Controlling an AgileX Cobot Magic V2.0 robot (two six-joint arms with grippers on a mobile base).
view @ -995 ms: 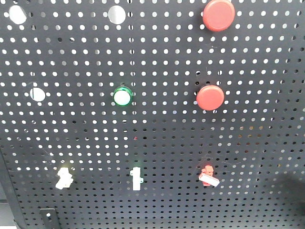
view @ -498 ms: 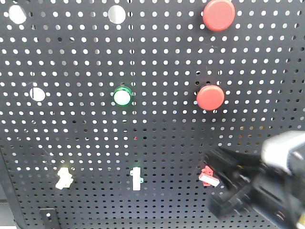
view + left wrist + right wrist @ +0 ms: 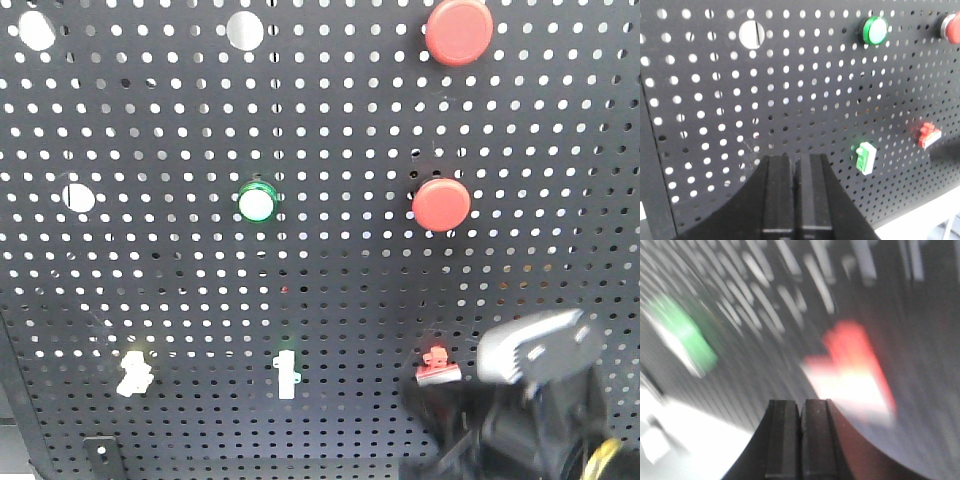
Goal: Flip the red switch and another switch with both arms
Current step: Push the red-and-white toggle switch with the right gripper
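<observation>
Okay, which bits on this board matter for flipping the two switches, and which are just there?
Job: red switch, yellow switch, left arm, right arm.
Just there: green switch, green button, top red button, lower red button.

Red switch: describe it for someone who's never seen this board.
On the black pegboard, find the bottom row of three small toggles. The red switch is the rightmost, below the lower round red button. Its red base sets it apart from the green toggle and the pale yellow toggle.
</observation>
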